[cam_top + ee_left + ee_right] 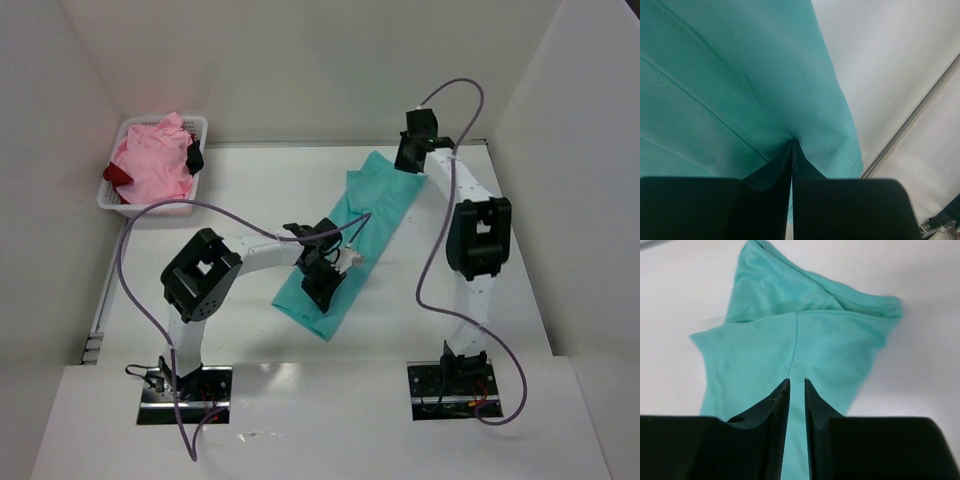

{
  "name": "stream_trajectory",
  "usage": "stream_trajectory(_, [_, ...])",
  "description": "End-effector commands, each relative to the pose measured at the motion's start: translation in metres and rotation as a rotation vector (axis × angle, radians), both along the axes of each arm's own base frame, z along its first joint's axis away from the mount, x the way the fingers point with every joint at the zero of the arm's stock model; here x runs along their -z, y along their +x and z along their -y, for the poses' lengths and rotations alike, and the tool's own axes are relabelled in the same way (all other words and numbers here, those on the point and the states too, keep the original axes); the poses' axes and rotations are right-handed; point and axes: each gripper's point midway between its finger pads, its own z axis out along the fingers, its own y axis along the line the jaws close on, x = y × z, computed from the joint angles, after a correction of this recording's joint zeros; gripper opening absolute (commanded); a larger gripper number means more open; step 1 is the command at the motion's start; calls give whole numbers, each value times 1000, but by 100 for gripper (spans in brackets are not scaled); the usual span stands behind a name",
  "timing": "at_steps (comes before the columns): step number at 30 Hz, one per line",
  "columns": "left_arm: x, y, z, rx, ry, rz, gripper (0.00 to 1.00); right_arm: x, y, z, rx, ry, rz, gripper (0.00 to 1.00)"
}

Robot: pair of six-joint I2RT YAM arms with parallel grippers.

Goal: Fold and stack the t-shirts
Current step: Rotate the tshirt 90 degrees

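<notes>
The teal t-shirt [352,235] lies on the white table as a long strip, folded lengthwise, running from near left to far right. My left gripper [322,283] is shut on it close to its near end; in the left wrist view the jaws [792,146] pinch a pucker of teal cloth [740,85]. My right gripper [408,160] is over the strip's far end, its jaws [796,381] a narrow gap apart with flat teal cloth [805,340] showing between them. The pink t-shirt [150,165] and the dark red one [117,175] lie crumpled in the basket.
The white lattice basket [200,125] stands at the far left corner, with a dark item [193,157] on its right side. White walls close the table on the left, back and right. A metal strip [910,120] runs along the table edge.
</notes>
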Motion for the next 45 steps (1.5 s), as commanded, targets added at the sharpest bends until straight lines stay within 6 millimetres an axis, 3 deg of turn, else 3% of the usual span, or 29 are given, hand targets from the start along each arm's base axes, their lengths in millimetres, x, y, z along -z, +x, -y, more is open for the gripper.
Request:
stream_trajectory(1, [19, -15, -6, 55, 72, -33, 6, -65, -12, 12, 25, 3, 174, 24])
stream_trajectory(2, [17, -13, 2, 57, 53, -15, 6, -67, -20, 9, 16, 26, 176, 22])
stream_trajectory(3, [17, -11, 4, 57, 43, -6, 8, -43, -31, 10, 23, 26, 120, 21])
stream_trajectory(9, [18, 6, 15, 17, 19, 60, 8, 23, -59, 7, 12, 38, -32, 8])
stream_trajectory(17, [13, 9, 31, 20, -52, 58, 8, 81, -57, 11, 37, 10, -138, 4])
stream_trajectory(26, [21, -3, 47, 105, -67, 49, 9, 104, -25, 8, 24, -6, -168, 4])
stream_trajectory(27, [25, -5, 46, 108, -66, 35, 9, 98, -16, 7, 23, -3, -144, 4])
stream_trajectory(31, [20, -11, 59, 137, -94, 32, 9, 95, 0, -12, -14, 18, -121, 4])
stream_trajectory(32, [12, -7, 67, 140, -119, 43, 9, 100, -5, -20, -29, 12, -155, 4])
stream_trajectory(35, [14, -4, 72, 142, -127, 39, 9, 108, 7, -30, -57, 12, -171, 4])
stream_trajectory(36, [11, -2, 74, 142, -134, 45, 9, 101, 13, -39, -74, 23, -158, 4])
stream_trajectory(42, [6, -3, 86, 172, -172, 40, 9, 98, 23, -71, -140, 36, -136, 4])
stream_trajectory(45, [6, -8, 91, 186, -184, 27, 10, 105, 23, -86, -180, 69, -153, 4])
